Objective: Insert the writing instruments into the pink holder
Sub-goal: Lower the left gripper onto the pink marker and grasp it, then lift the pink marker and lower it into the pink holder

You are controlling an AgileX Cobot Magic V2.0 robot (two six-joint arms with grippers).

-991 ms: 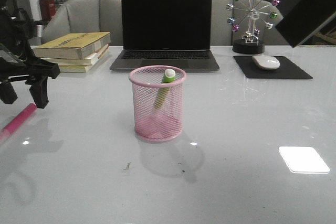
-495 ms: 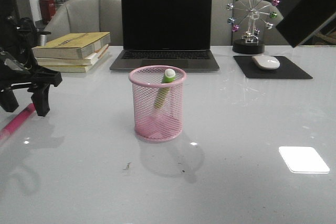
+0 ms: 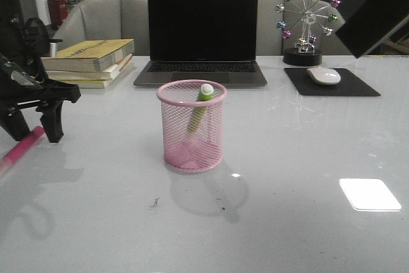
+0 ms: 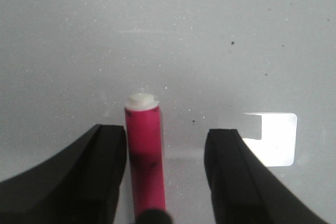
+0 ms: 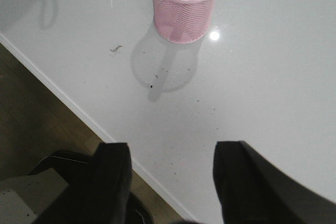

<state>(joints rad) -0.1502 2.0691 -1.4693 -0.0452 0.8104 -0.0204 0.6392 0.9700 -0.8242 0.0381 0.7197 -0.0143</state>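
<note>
Low over the table, the left gripper (image 4: 165, 177) spreads wide — pink-red pen (image 4: 144, 156) lying between its fingers, beside one

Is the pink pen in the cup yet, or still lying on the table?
Out. The pink pen lies flat on the table, between the open left gripper fingers. Only the green pen is in the pink cup.

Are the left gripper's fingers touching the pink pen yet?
Cannot tell. In the left wrist view the pink pen lies between the open left gripper, tight against one finger; no clear gap or contact shows.
</note>
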